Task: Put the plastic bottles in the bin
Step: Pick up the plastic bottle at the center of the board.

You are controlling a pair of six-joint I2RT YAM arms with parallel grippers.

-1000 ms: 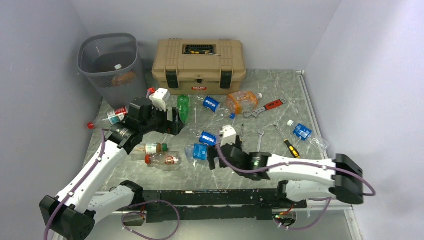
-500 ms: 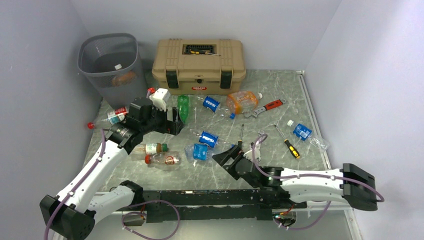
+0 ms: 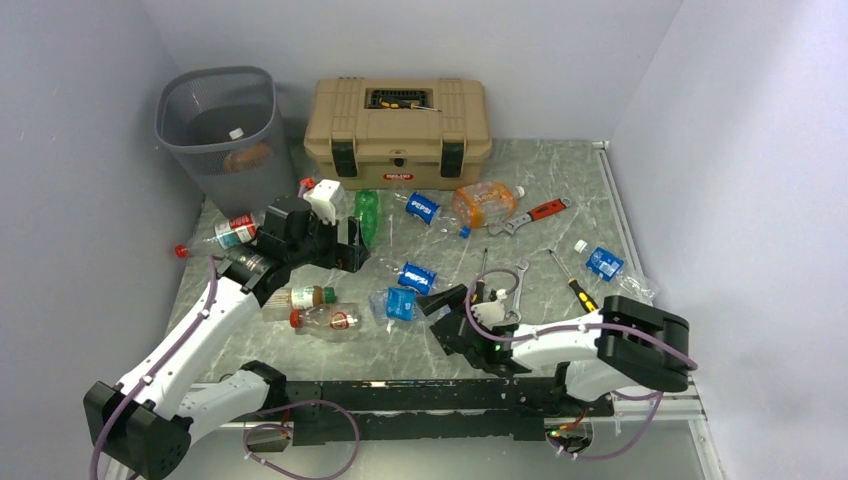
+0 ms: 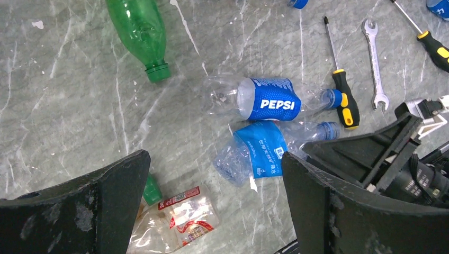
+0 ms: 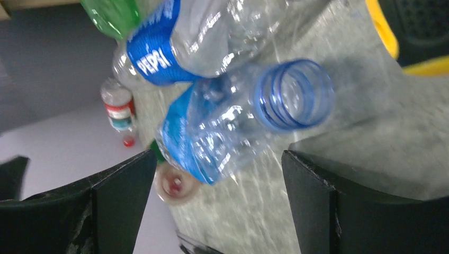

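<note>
Crushed blue-label bottle (image 5: pixel 233 121) is the target: on its side, open blue mouth toward the R gripper (image 5: pixel 217 159), well in front of the toolbox (image 3: pixel 398 120), out toward the arms. Pepsi bottle (image 4: pixel 267 99) lies against it on the toolbox side, and that's the snag. R jaws are wide apart, neck lined up with the right finger, not the gap, nothing clamped. Looks like the approach phase of a pick. To do it well, R arm should ease sideways and fwd till the neck sits properly between the fingers. It should keep low over the table (image 3: pixel 560 180) and close on the stiff neck, not the squashed body, which prob. folds and slips. Go slow, or the tips shove both bottles off. Screwdriver (image 4: pixel 341 90) and wrench (image 4: pixel 374 58) lie in front of the toolbox's right corner, close enough to snag. L gripper (image 3: pixel 352 248) hovers in front of the toolbox's left corner, jaws wide, empty, green bottle (image 3: pixel 366 210) near. Bin (image 3: pixel 200 150) stands just left of the toolbox, a couple of bottles inside; most are on the table.
</note>
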